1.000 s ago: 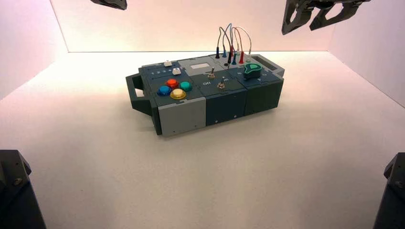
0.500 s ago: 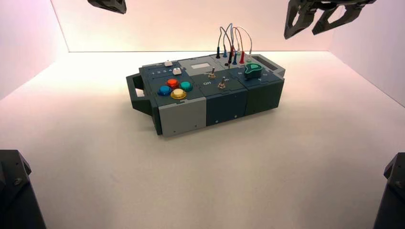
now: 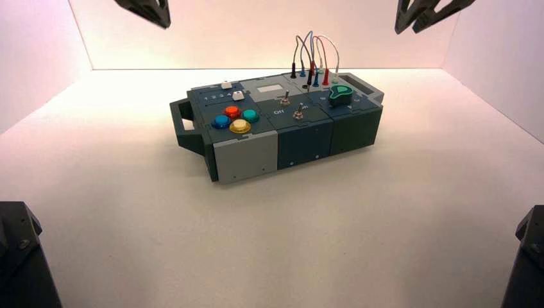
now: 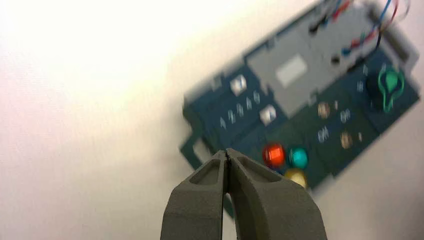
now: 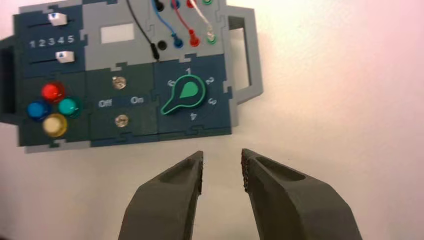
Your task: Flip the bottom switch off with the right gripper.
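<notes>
The dark blue and grey box (image 3: 282,135) stands mid-table. Its two silver toggles sit in the middle panel with white "Off" and "On" lettering between them. The bottom switch (image 3: 298,114) is the one nearer the front edge; it also shows in the right wrist view (image 5: 121,120) and, blurred, in the left wrist view (image 4: 346,139). My right gripper (image 3: 430,13) hangs high at the right, just in front of the box; in its wrist view (image 5: 221,165) it is open and empty over bare table. My left gripper (image 3: 144,9) is high near the box's front left end, shut and empty (image 4: 227,155).
A green knob (image 5: 186,94) sits right of the switches. Red, green, blue and yellow buttons (image 5: 52,107) sit to their left, with two white sliders (image 5: 59,37) behind those. Coloured wires (image 3: 313,61) rise from the box's back. A handle (image 3: 183,125) sticks out on the left end.
My right gripper has risen and drifted right, so only its tips still show in the high view. My left gripper has come down slightly. The box has not moved.
</notes>
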You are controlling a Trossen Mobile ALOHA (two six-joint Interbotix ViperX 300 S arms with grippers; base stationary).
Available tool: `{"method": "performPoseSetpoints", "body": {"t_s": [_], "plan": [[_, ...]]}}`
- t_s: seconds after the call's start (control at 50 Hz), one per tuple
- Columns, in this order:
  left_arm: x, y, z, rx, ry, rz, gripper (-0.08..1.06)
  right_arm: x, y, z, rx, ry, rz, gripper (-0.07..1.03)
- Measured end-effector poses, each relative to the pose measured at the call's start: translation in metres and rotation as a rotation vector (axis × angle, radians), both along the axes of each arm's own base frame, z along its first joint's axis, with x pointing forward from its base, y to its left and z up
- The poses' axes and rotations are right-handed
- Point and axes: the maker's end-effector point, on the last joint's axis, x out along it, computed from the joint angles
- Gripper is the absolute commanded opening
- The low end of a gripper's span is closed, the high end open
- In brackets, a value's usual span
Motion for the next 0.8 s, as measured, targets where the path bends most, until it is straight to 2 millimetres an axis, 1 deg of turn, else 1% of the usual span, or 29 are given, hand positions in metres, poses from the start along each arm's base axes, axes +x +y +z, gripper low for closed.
{"method": "performPoseSetpoints", "body": {"t_s": [0.08, 0.12, 0.16, 0.32, 0.38, 0.42, 0.46, 0.48, 0.62, 0.72, 0.8], "plan": [[-0.01, 0.0, -0.005, -0.004, 0.068, 0.007, -0.03, -0.002, 0.003, 0.001, 0.014, 0.02, -0.002, 0.32], [-0.013, -0.001, -0.009, -0.008, 0.1, 0.017, -0.03, -0.002, 0.004, 0.002, 0.018, 0.031, -0.001, 0.26], [-0.015, -0.002, -0.013, -0.011, 0.126, 0.025, -0.03, -0.003, 0.006, 0.002, 0.019, 0.039, 0.003, 0.22], [-0.017, -0.004, -0.033, -0.006, 0.207, 0.043, -0.03, -0.003, 0.014, 0.004, 0.022, 0.055, 0.024, 0.19], [-0.018, -0.004, -0.044, 0.001, 0.244, 0.053, -0.03, -0.004, 0.018, 0.004, 0.021, 0.064, 0.036, 0.1], [-0.018, -0.004, -0.047, 0.004, 0.257, 0.058, -0.03, -0.005, 0.018, 0.003, 0.019, 0.068, 0.039, 0.03], [-0.018, -0.004, -0.05, 0.005, 0.265, 0.061, -0.03, -0.005, 0.019, 0.002, 0.017, 0.073, 0.041, 0.01], [-0.018, -0.004, -0.056, 0.011, 0.283, 0.068, -0.03, -0.006, 0.019, 0.0, 0.012, 0.085, 0.048, -0.01], [-0.015, -0.004, -0.07, 0.021, 0.306, 0.077, -0.03, -0.007, 0.019, -0.005, 0.002, 0.114, 0.051, -0.02], [-0.011, -0.005, -0.075, 0.021, 0.304, 0.083, -0.03, -0.008, 0.019, -0.009, -0.002, 0.128, 0.054, -0.02], [-0.003, -0.007, -0.078, 0.016, 0.286, 0.089, -0.03, -0.01, 0.019, -0.014, -0.015, 0.154, 0.064, -0.02]]}}
